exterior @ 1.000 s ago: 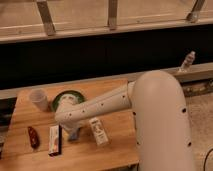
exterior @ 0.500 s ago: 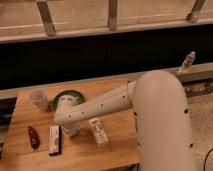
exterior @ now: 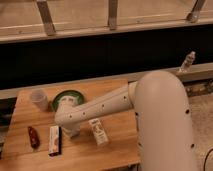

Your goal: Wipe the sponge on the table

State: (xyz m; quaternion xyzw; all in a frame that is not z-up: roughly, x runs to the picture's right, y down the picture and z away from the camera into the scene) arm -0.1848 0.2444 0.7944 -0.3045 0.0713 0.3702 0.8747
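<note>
Pincer (exterior: 73,132) is down at the light-brown plank worktop (exterior: 19,122), closed. Its tips are a blur just below the white perforated arm (exterior: 102,106), so I can't tell if anything is between them. The small blue-grey sponge isn't visible anywhere; if it's at the pincer, it's lost in the blur. Just left of the pincer in view: flat white-and-red rectangular packet (exterior: 54,140), and past it a small dark-red object (exterior: 33,137), too blurry to identify. Just right: white labelled box (exterior: 98,132) lying flat. Behind the pincer: green round bowl (exterior: 65,97), its near rim cut off by the arm, with a translucent plastic cup (exterior: 39,99) beside it. The robot's bulky white shoulder (exterior: 165,120) blocks the worktop's right end.
</note>
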